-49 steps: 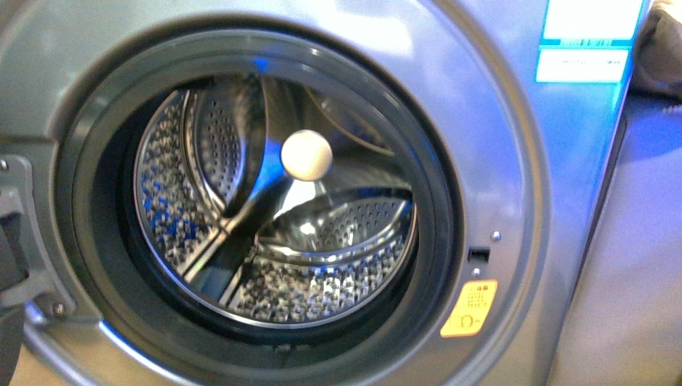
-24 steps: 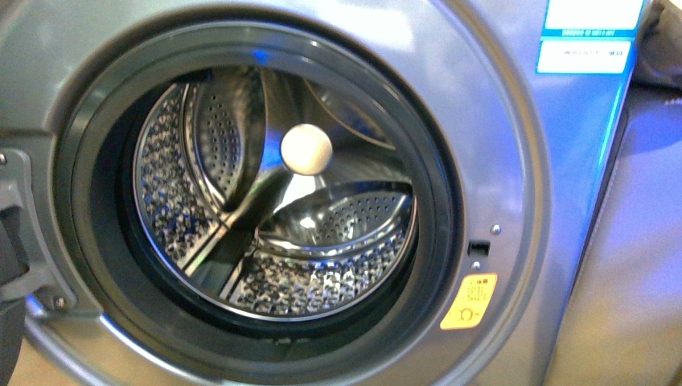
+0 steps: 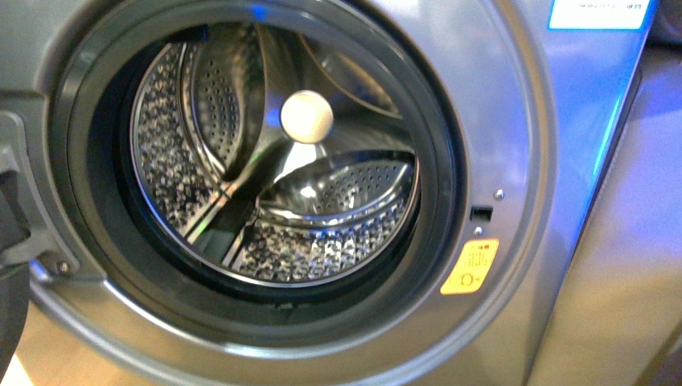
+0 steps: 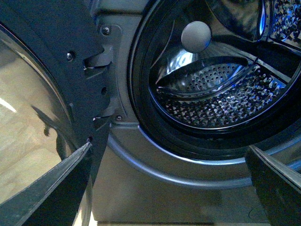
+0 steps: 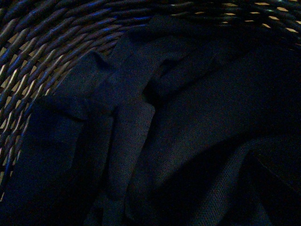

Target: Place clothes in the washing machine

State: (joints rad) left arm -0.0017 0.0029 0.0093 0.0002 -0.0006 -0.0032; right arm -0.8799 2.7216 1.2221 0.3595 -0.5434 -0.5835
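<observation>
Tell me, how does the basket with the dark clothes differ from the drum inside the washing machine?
The basket is woven from dark twisted strands with light showing between; the drum of the washing machine is shiny steel dotted with small holes. The basket holds the navy clothes; the drum shows none. Both have curved walls.

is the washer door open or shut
Open: the door is swung aside on its hinge, and the steel drum shows unobstructed through the porthole.
</observation>
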